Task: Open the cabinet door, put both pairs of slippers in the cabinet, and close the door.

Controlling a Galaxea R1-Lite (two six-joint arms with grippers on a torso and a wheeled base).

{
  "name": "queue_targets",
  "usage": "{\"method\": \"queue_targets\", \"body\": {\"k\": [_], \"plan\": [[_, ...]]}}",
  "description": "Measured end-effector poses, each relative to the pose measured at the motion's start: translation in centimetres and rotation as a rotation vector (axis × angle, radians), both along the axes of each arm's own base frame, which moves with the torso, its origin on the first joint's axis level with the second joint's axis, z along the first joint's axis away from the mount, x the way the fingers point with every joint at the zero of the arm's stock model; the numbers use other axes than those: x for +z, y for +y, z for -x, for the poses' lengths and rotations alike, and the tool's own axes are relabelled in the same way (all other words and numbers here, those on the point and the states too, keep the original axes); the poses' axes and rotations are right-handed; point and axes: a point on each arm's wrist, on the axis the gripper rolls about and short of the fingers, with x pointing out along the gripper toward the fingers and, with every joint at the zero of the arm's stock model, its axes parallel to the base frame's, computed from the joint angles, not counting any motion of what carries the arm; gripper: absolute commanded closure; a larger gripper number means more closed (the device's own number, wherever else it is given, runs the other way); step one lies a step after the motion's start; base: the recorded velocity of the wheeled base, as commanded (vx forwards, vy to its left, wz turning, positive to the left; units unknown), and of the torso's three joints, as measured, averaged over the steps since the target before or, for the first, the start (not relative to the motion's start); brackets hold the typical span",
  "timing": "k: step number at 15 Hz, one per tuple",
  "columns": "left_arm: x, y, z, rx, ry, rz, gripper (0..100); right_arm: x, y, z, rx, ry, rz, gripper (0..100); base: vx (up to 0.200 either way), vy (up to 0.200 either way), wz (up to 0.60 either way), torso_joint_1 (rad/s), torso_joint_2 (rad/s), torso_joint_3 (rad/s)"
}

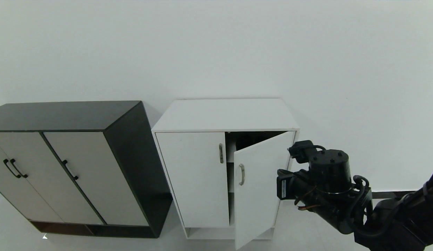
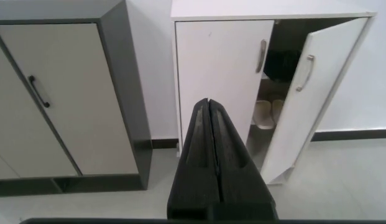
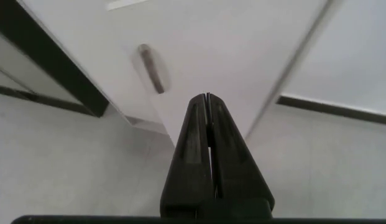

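The white cabinet [image 1: 223, 115] has its left door [image 1: 192, 177] shut and its right door [image 1: 258, 188] standing partly open. Through the gap, a pair of pale slippers [image 2: 268, 114] rests on a lower shelf, and something dark [image 2: 283, 62] lies on the shelf above. My right arm [image 1: 328, 174] is at the outer face of the open door. My right gripper [image 3: 208, 98] is shut with nothing in it, its tips close to the door [image 3: 242, 37], to one side of the handle [image 3: 152, 68]. My left gripper [image 2: 209, 102] is shut and empty, held well back from the cabinet.
A black cabinet with grey doors [image 1: 73, 174] stands directly left of the white one, its doors shut. A plain white wall [image 1: 216, 48] runs behind both. Open pale floor [image 2: 342, 180] lies in front and to the right of the white cabinet.
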Motion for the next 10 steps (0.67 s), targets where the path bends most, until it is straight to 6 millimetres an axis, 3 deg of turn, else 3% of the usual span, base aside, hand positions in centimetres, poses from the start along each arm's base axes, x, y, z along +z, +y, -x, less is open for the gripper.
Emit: {"method": "queue_targets", "body": {"k": [1, 5, 10], "plan": [[0.0, 0.0, 0.0, 0.000, 0.000, 0.000, 100, -0.6, -0.4, 0.5, 0.067, 0.012, 0.017, 100, 0.000, 0.000, 0.00, 0.000, 0.00, 0.000], [0.0, 0.0, 0.0, 0.000, 0.000, -0.003, 100, -2.0, -2.3, 2.0, 0.301, 0.016, 0.001, 100, 0.200, 0.000, 0.00, -0.005, 0.00, 0.005], [0.0, 0.0, 0.0, 0.000, 0.000, -0.003, 100, -2.7, -2.9, 2.5, 0.337, 0.053, 0.005, 100, 0.200, 0.000, 0.00, 0.009, 0.00, 0.001]]}}
